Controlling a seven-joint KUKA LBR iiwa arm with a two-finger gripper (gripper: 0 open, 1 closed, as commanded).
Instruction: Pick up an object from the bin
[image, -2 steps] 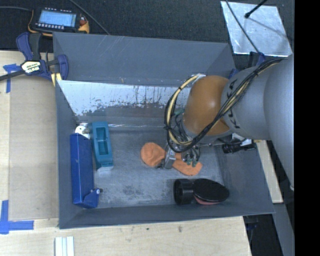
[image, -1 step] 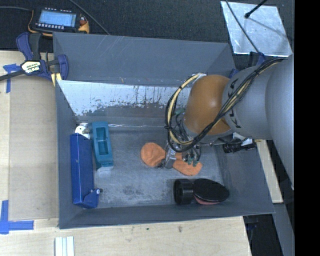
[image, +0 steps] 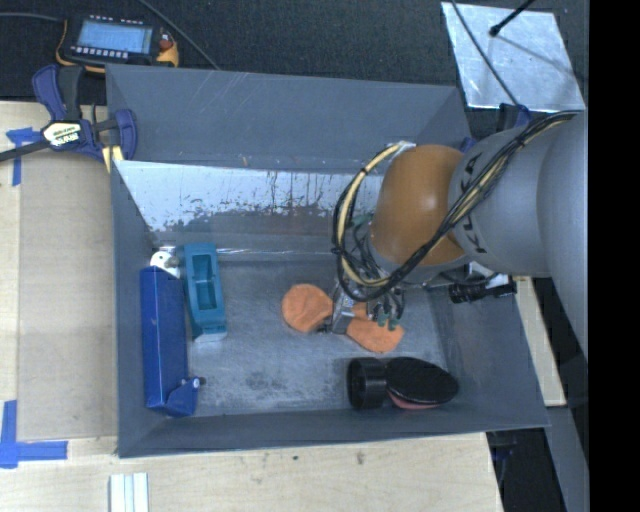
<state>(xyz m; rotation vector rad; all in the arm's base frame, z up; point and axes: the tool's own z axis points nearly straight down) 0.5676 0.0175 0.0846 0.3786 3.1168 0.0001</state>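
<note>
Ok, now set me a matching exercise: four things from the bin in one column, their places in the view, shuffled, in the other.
Things:
1. long dark blue bar
2. light blue block
3. left orange lump
4. black oval thing

Places:
a. lower right of the floor
b. along the left wall of the bin
c. mid-floor, just left of the pincer
d. right beside the dark blue bar

Pairs: 1-b; 2-d; 3-c; 4-a

Long blue plastic bar (image: 165, 335) at nine o'clock, teal plastic block (image: 205, 290) just beside it; orange soft lump (image: 305, 307) centre, second orange lump (image: 377, 338) at its four o'clock; black oval brush (image: 400, 383) five o'clock.
</note>
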